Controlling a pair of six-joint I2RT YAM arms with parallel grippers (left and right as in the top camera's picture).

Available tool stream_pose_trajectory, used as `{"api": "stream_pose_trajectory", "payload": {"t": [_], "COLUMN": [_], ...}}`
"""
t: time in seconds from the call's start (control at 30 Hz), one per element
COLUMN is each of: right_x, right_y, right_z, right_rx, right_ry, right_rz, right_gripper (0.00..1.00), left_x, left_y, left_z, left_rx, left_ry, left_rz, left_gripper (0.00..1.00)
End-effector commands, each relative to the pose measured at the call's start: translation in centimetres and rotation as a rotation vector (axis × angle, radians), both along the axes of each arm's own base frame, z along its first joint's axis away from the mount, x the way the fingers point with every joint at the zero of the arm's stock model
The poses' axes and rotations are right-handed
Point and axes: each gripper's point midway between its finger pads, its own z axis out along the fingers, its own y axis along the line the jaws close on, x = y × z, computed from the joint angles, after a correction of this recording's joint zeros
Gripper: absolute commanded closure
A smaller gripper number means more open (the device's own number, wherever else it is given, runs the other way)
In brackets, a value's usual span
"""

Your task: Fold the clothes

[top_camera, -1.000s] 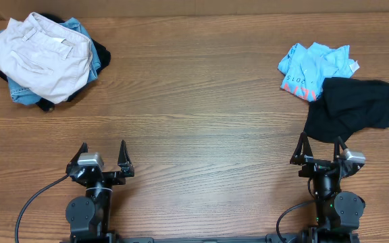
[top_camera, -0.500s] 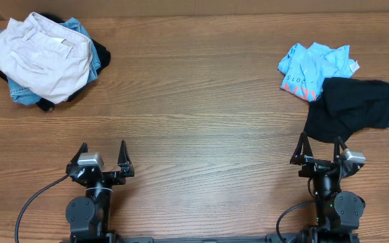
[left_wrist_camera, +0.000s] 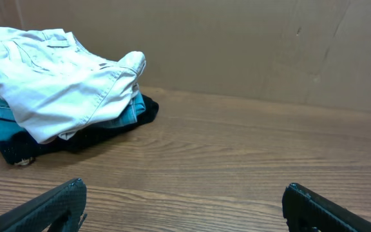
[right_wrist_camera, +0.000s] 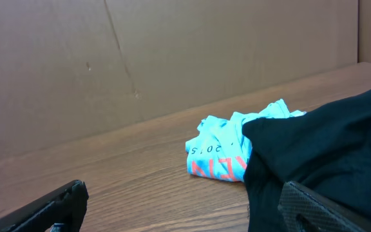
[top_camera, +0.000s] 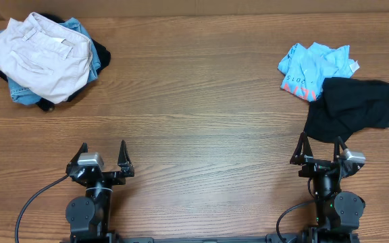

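T-shirt (top_camera: 348,108), black, lies just beyond right gripper (top_camera: 321,144).

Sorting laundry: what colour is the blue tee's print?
Pinkish red on the blue tee; best in right wrist view.

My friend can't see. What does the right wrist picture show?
A crumpled black T-shirt lies on the wooden table at the right, with a bunched light blue tee with pink print just behind it. The right end effector is open and empty, its fingers at the bottom corners; a brown cardboard wall stands behind.
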Motion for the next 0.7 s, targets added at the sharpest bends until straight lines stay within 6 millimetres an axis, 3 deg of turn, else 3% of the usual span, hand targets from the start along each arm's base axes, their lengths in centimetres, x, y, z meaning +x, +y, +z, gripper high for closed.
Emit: {"api": "stream_pose_trajectory", "payload": {"t": [0.0, 0.57, 0.67], "right_x": [0.0, 0.0, 0.0], "right_y": [0.0, 0.1, 2.6], "right_z": [-0.2, 0.1, 0.2], "right_rx": [-0.004, 0.001, 0.184], "right_ry": [-0.004, -0.016, -0.015], "right_rz": [-0.001, 0.005, 0.152], "right_gripper": [0.00, 0.00, 0.00], "left_x": [-0.1, -0.1, -0.1], "left_y": [0.3, 0.3, 0.3], "left_z": [0.0, 0.0, 0.0], "left_rx": [0.020, 0.020, 0.020], "left_ry": [-0.005, -0.005, -0.005], "left_rz": [0.013, 0.013, 0.013], "left_gripper": [0.00, 0.00, 0.00]}}
